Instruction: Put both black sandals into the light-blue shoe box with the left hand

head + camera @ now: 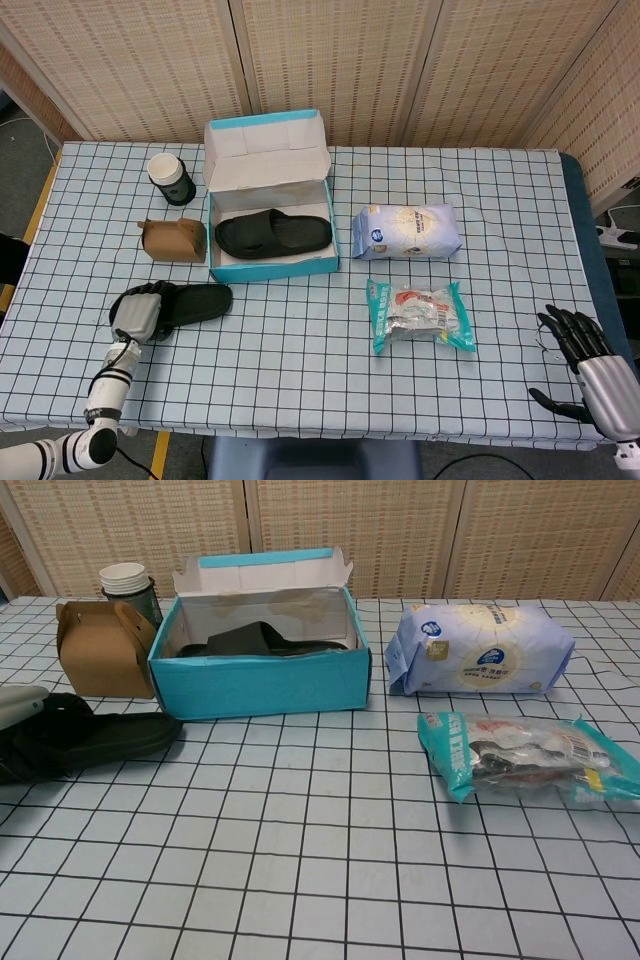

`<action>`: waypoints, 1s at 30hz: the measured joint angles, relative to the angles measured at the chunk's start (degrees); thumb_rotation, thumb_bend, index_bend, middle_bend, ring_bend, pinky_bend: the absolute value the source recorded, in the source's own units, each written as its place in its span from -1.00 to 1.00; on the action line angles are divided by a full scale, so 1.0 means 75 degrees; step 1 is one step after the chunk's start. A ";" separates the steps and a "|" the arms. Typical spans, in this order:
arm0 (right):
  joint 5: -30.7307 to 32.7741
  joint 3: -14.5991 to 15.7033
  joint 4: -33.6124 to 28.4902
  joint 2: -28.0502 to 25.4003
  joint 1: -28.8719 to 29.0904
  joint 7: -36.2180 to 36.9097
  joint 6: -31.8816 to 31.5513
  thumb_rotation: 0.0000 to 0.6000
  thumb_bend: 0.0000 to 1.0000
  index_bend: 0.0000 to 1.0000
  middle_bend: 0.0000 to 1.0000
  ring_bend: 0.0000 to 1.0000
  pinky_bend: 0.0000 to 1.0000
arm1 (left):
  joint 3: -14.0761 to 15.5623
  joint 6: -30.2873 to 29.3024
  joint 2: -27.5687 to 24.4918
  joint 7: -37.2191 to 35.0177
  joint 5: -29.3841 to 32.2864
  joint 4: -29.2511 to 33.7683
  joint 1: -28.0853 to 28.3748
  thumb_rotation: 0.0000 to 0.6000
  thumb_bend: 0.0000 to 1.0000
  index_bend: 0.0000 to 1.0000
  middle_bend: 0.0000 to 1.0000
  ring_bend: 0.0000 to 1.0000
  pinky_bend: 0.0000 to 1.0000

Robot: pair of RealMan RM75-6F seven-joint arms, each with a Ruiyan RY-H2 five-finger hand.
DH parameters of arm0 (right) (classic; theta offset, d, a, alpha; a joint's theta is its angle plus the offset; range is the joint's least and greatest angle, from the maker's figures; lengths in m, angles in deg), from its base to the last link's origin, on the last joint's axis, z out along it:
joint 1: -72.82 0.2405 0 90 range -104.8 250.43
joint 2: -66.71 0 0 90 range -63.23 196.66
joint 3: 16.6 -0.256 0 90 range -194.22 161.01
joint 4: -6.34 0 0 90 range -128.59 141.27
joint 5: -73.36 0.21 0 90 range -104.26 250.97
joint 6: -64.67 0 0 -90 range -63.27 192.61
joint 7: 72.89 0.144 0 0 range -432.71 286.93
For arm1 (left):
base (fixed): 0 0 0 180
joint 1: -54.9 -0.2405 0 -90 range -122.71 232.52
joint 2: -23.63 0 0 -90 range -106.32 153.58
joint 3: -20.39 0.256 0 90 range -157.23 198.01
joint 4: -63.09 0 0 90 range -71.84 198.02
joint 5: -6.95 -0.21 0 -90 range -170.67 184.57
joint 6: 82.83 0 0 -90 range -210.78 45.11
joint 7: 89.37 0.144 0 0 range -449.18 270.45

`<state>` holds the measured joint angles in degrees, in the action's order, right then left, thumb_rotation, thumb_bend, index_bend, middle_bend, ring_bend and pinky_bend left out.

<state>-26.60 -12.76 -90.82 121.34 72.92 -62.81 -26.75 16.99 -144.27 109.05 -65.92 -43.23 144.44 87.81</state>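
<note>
The light-blue shoe box (pixel 272 263) (pixel 262 683) stands open at the table's centre-left, lid flap raised. One black sandal (pixel 273 234) (pixel 255 640) lies inside it. The other black sandal (pixel 192 303) (pixel 110 738) lies flat on the checked cloth in front-left of the box. My left hand (pixel 137 315) (pixel 20 705) lies over that sandal's left end, its fingers curled around it. At the table's front right corner my right hand (pixel 578 345) hangs with fingers spread and nothing in it; the chest view does not show it.
A brown paper carton (pixel 175 240) (pixel 100 650) and a dark cup (pixel 172 178) (pixel 128 585) stand left of the box. A white tissue pack (pixel 408 231) (pixel 480 648) and a teal snack bag (pixel 420 315) (pixel 530 755) lie to its right.
</note>
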 measured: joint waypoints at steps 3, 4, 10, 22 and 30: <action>0.0005 -0.0003 -0.0004 0.0005 0.0000 -0.0017 0.0006 1.00 -0.87 -1.00 -1.00 -1.00 -1.00 | -0.0020 -0.0222 -0.0177 0.0041 -0.0166 0.0297 -0.0079 1.00 0.21 0.08 0.23 0.20 0.35; 0.0005 -0.0004 -0.0005 0.0008 -0.0001 -0.0027 0.0007 1.00 -0.87 -1.00 -1.00 -1.00 -1.00 | -0.0031 -0.0310 -0.0250 0.0059 -0.0231 0.0424 -0.0101 1.00 0.22 0.08 0.24 0.21 0.35; 0.0005 0.0012 -0.0018 0.0039 0.0025 -0.0103 0.0110 1.00 -0.87 -1.00 -1.00 -1.00 -1.00 | -0.0194 -0.1011 -0.0823 0.0333 -0.0784 0.1550 -0.0189 1.00 0.23 0.09 0.25 0.22 0.37; 0.0181 0.0003 -0.0030 0.0109 0.0142 -0.0299 0.0457 1.00 -0.87 -1.00 -1.00 -1.00 -1.00 | -0.1487 -0.0913 -0.1327 0.1249 -0.0992 0.2818 0.0943 1.00 0.23 0.08 0.24 0.23 0.38; 0.0456 -0.0087 -0.0029 0.0132 0.0195 -0.0322 0.0610 1.00 -0.87 -1.00 -1.00 -1.00 -1.00 | -0.2212 -0.0267 -0.1005 0.1541 -0.0314 0.2328 0.1915 1.00 0.22 0.07 0.24 0.23 0.37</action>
<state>-23.18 -13.41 -91.04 122.33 74.39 -65.22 -22.17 0.40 -146.28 101.52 -54.37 -45.58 161.91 102.17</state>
